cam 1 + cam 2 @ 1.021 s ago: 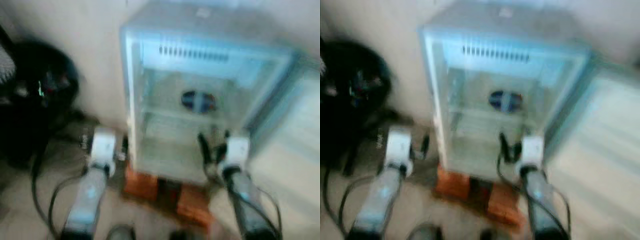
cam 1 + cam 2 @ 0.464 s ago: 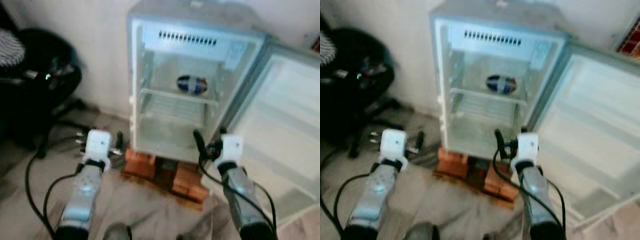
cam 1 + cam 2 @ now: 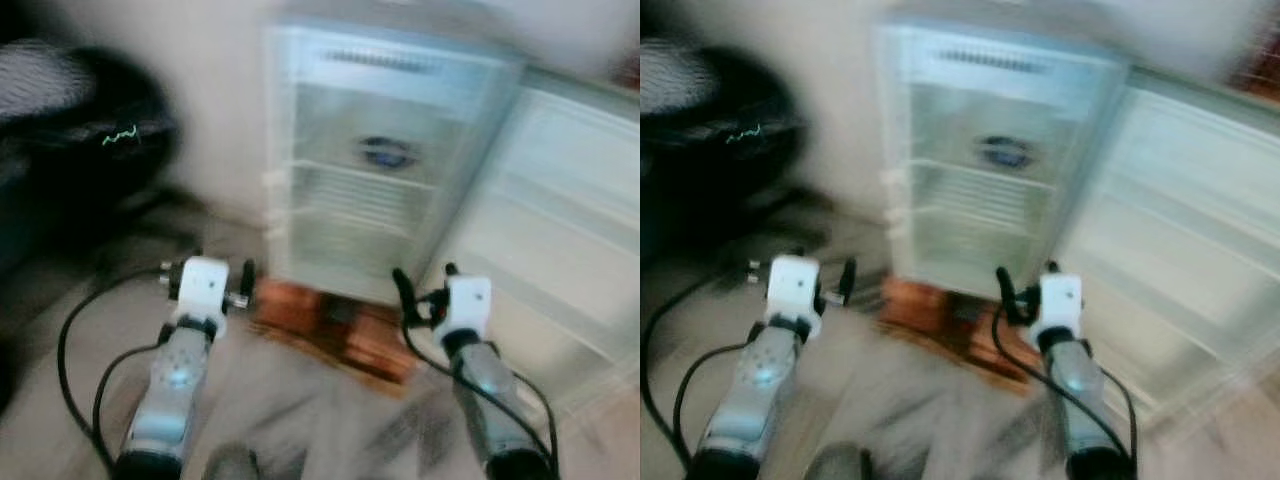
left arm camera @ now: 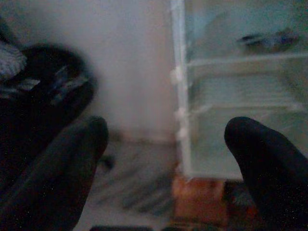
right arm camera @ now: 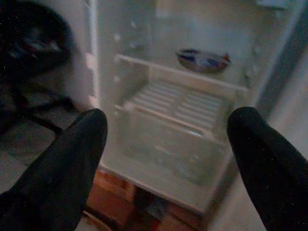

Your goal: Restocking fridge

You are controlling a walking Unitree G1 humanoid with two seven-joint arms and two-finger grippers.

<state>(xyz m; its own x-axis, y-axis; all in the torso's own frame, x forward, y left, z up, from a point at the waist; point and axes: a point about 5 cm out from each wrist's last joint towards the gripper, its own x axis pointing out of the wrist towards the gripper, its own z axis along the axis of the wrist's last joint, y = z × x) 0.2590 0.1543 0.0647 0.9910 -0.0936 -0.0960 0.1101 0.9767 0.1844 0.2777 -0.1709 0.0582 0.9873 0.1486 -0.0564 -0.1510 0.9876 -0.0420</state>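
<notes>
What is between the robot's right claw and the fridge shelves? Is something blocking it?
Nothing visible blocks it. The fridge door is swung open to the robot's right, and the right gripper, fingers apart, faces the open shelves. A blue dish sits on the top shelf.

Readable text: none; both eye views are blurred and both wrist views are dim.
Fridge: no brand, label or number can be made out on its cabinet or on its open door.
Item on the fridge shelf: blue, white and red markings, too smeared to read as letters.
Dark object to the left of the fridge: a small green glowing mark, a streak, not legible as a digit or sign.
</notes>
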